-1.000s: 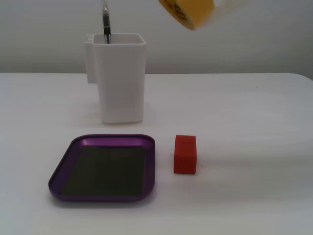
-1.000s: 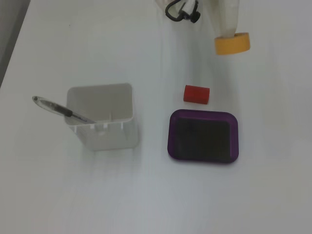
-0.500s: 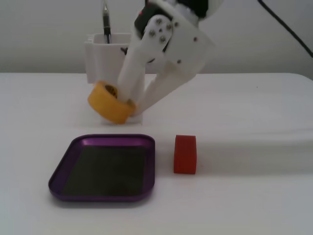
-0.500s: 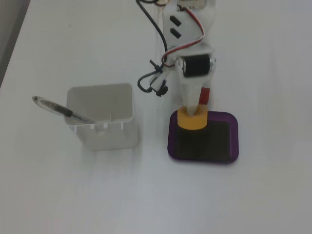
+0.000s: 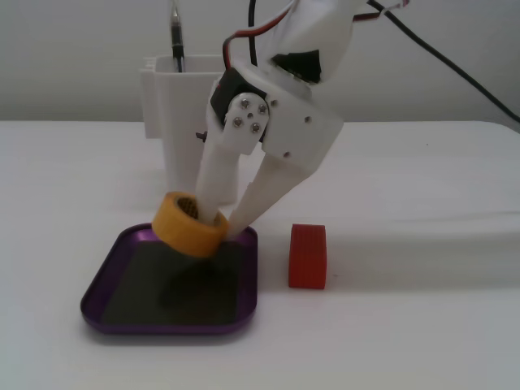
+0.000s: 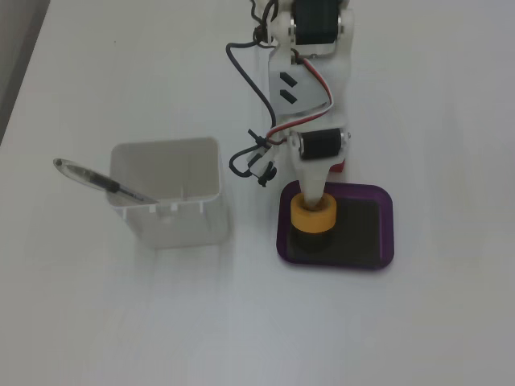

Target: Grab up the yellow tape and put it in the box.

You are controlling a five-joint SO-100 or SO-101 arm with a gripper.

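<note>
Nearest the lens in a fixed view sits the box (image 5: 122,313), its glossy purple rim low in the left-centre of the frame, dark bottom bare. Just above its far edge hangs the yellow tape (image 5: 189,224), tilted and lifted clear of the floor. My gripper (image 5: 220,218) holds it with one finger (image 5: 213,180) threaded down through the core and the other outside the ring wall, jaws narrowed onto that wall.

I judge the roll light and stiff. It keeps its round form under my squeeze, and its outer face looks smooth enough to slip, so pinching through the hole is the safer hold. Tilted as it is, it could roll on landing, though the raised rim should stop it.

Seen from above in the other fixed view, the tape (image 6: 312,214) sits over the left part of the box (image 6: 386,229).

Around me is a plain white table (image 5: 422,325), matte and uncluttered. A red block (image 5: 308,257) stands just right of the box, and a tall white container (image 5: 175,114) with a pen (image 6: 105,182) is behind, near a pale wall.
</note>
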